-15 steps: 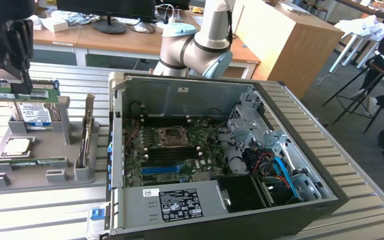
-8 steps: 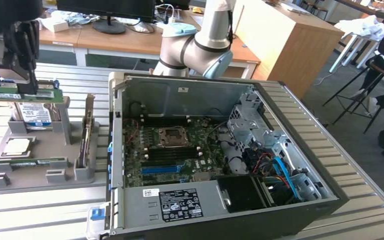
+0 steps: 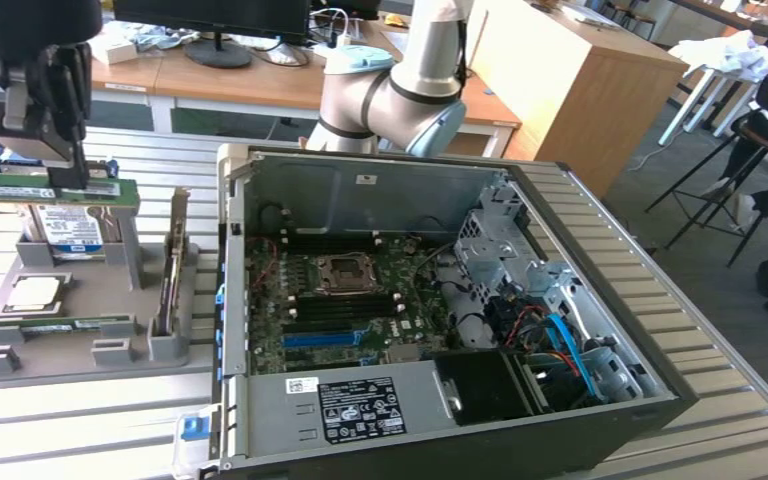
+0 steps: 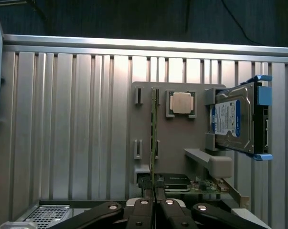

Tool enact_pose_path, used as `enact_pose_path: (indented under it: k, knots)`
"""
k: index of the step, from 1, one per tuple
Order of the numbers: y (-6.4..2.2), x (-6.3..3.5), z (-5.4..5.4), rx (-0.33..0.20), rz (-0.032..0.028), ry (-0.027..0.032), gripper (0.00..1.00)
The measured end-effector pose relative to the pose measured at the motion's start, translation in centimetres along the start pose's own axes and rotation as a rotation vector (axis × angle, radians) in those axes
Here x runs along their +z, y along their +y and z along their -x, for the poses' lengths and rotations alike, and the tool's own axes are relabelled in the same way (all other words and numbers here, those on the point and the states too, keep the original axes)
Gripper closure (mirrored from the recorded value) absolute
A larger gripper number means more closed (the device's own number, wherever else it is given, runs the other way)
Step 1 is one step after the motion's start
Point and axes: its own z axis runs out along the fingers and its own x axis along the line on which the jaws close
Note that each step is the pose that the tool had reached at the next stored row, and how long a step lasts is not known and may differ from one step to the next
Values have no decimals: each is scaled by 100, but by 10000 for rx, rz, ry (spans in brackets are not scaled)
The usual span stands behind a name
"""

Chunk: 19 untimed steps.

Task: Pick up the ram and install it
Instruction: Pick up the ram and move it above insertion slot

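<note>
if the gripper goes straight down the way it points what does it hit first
Probably the grey tray, and the ram that the gripper holds would touch it first; depth is hard to judge.

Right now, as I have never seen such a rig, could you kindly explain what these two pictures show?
The grey jointed machine is a robot arm. One picture is from a camera off the arm; the other from a camera on its wrist, looking past the jaws. On the slatted table stand an open computer case and a grey tray holding a hard drive, a processor chip and a memory stick. The jaws are shut on the ram, a green stick, held above the tray.
</note>
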Motion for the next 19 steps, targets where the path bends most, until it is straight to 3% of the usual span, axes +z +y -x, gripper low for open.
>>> enact_pose_path:
  k: [11,14,19]
  knots:
    - [-94,-4,0,0,0,0,88]
    - [-253,-12,0,0,0,0,88]
    - [-333,-15,0,0,0,0,88]
